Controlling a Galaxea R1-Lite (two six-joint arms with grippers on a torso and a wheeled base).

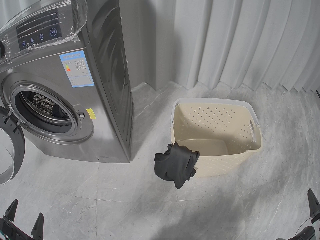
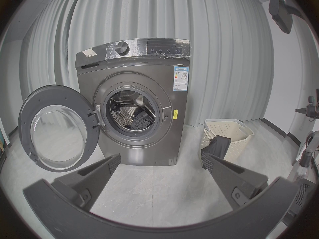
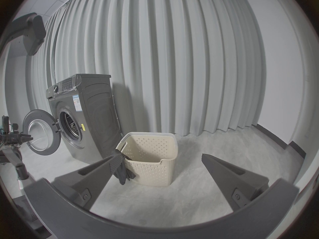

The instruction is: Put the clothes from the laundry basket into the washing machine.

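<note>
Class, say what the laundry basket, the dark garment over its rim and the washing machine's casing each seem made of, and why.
Laundry basket: likely moulded plastic, matte cream, star-shaped perforations. Dark garment: soft fabric, hanging in limp folds. Washing machine casing: probably painted sheet metal, satin grey, pressed side ribs.

The left gripper (image 1: 26,214) sits low in the lower left corner of the head view, its two dark pointed ends standing up and apart. In the left wrist view its fingers (image 2: 94,180) are spread wide in a V. They are wedge-shaped, with ribbed pads on the inner faces near the ends. The right gripper (image 3: 161,160) is splayed just as wide in the right wrist view, both wedges level with each other. In the head view a single right finger (image 1: 313,202) pokes up at the lower right edge, with part of the right arm (image 1: 301,234) in the corner beneath it.
</note>
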